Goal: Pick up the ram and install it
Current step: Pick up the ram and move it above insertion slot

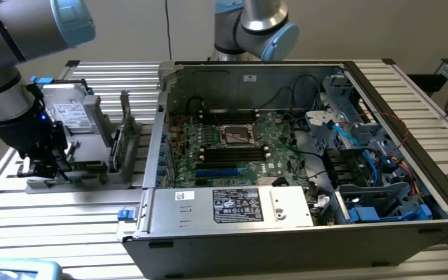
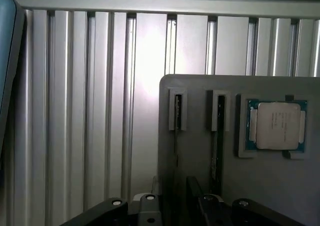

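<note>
Exterior view, left of frame: the black end effector (image 1: 41,166) hangs by the grey slotted holder (image 1: 84,169); whether it is spread or pressed together, I cannot tell. The thin green ram stick (image 1: 118,149) stands edgewise there. Wrist view: it stands near the square silver processor chip (image 2: 277,126); squaring up along its edge seems wise.

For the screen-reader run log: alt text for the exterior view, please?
The arm's gripper is low at a grey holder at the exterior view's left, where the ram stands on edge beside a silver drive with blue clips. To the right, an open computer case sits on the slatted metal table, motherboard exposed.
</note>
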Available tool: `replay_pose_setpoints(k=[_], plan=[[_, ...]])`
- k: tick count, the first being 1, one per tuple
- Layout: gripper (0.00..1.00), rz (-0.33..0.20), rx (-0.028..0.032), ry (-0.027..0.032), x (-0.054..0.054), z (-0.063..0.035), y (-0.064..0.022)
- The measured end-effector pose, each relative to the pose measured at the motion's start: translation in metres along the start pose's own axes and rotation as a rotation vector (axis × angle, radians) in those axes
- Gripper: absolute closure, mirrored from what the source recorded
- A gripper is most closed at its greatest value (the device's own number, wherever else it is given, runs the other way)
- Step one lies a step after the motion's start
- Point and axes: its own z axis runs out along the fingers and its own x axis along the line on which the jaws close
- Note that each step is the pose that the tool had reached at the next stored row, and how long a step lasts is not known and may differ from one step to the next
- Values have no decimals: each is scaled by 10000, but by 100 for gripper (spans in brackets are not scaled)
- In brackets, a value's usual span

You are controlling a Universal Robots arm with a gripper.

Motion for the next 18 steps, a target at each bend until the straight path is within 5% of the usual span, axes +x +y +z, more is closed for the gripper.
replay_pose_setpoints(k=[13, 18], plan=[[67, 13, 0, -53, -4, 183, 60], [82, 14, 1, -53, -4, 184, 60]])
